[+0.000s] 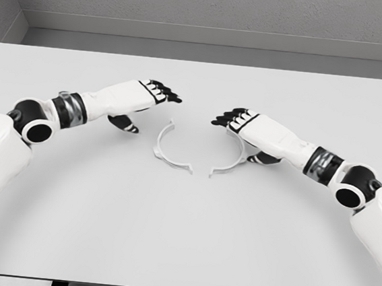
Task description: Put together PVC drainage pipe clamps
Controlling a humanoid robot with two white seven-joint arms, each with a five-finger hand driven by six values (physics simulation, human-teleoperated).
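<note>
Two white half-ring clamp pieces lie flat on the white table. The left half curves open to the right; the right half curves open to the left, partly hidden under my right hand. Their lower ends sit a small gap apart near the table's middle. My left hand hovers just up and left of the left half, fingers stretched out, holding nothing. My right hand is on the upper end of the right half, fingers extended, with the piece between fingers and thumb.
The table's far edge meets a grey wall at the back. Both forearms reach in from the lower corners towards the middle.
</note>
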